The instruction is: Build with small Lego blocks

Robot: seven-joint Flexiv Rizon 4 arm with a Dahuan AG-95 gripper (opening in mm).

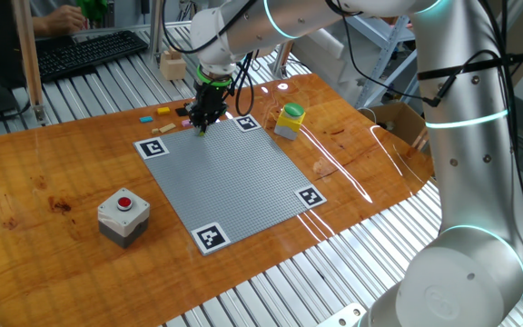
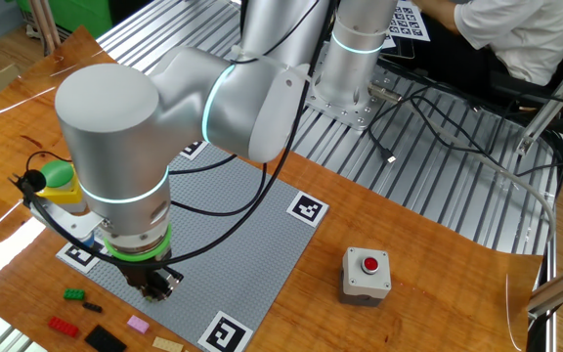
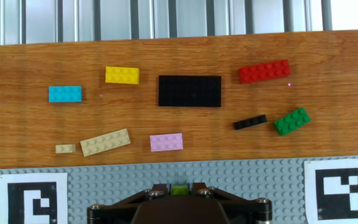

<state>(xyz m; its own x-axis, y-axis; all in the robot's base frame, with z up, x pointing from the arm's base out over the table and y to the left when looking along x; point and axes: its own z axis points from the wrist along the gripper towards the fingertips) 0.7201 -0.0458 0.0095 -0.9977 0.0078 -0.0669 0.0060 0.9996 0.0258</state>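
Observation:
My gripper (image 3: 179,188) is shut on a small yellow-green Lego block (image 3: 179,190) and holds it down at the far edge of the grey studded plate (image 3: 229,177). The gripper also shows in one fixed view (image 1: 202,124) and the other fixed view (image 2: 154,286). Loose small blocks lie on the wood beyond the plate: cyan (image 3: 65,94), yellow (image 3: 122,75), a black plate (image 3: 189,91), red (image 3: 265,71), a thin black one (image 3: 250,122), green (image 3: 292,121), pink (image 3: 166,142), tan (image 3: 105,142) and a tiny tan one (image 3: 66,149).
A grey box with a yellow-and-green cap (image 1: 289,121) stands by the plate's far right corner. A grey box with a red button (image 1: 123,216) sits at the front left. A pale wooden block (image 1: 172,64) is at the back. Marker squares (image 3: 340,185) sit at the plate's corners.

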